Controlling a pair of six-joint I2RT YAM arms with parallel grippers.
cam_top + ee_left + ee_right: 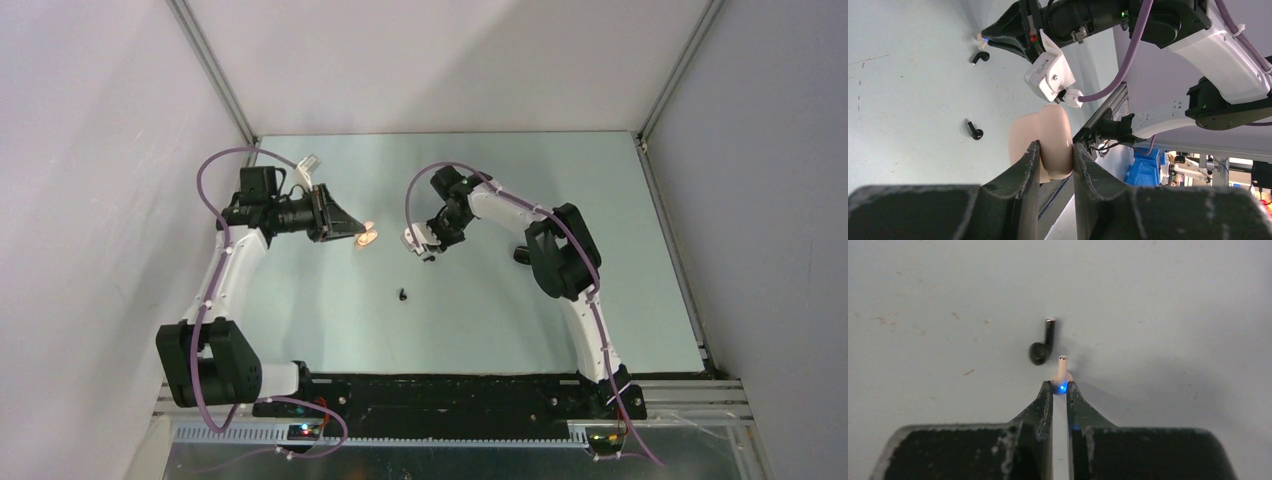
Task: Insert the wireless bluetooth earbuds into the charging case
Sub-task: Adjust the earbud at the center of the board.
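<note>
My left gripper (pixel 350 231) is shut on a cream pebble-like charging case (pixel 1057 135) and holds it above the table; the case also shows in the top view (pixel 368 238). My right gripper (pixel 1059 385) is shut on a cream-white earbud (pixel 1062 371), stem pointing away, with a blue light glowing at the fingertips. It hangs low over the table, right of the case (pixel 424 246). One black earbud (pixel 1042 346) lies on the table just beyond the right fingertips. Another black earbud (pixel 403 295) lies nearer the arms' bases and shows in the left wrist view (pixel 975 131).
A dark object (pixel 522 255) lies partly hidden beside the right arm's elbow. Grey walls close the table at the back and both sides. The black base rail (pixel 450 390) runs along the near edge.
</note>
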